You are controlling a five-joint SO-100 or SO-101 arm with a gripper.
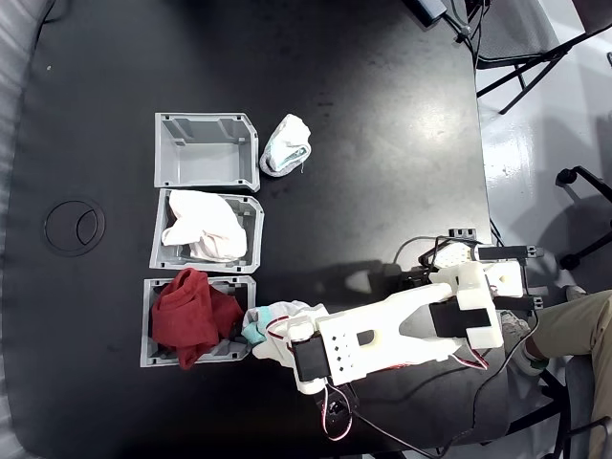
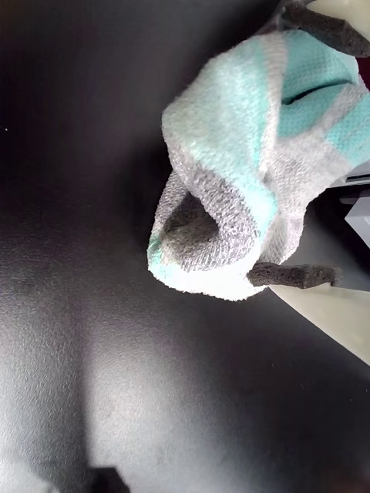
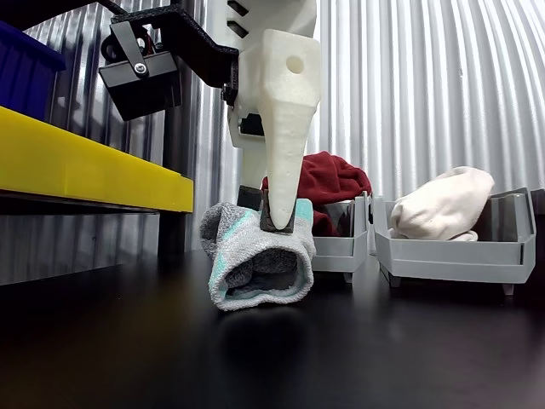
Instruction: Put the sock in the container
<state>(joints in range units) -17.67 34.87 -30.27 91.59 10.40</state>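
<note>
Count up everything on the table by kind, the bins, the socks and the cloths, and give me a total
Grey bins: 3 (empty one, one with white-pinkish cloth, one with red cloth)
Socks: 2 (teal-patched sock between the open fingers; folded sock beside the empty bin)
Cloths: 2 (white-pinkish cloth, red cloth)
Total: 7

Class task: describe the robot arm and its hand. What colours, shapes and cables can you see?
The arm is white plastic with blocky links, black motor blocks and a slotted plate dotted with small holes. Thin red and black cables loop beside it. The hand has a tapering white finger with a round hole near its top; the fingers end in dark grey foam pads.
</note>
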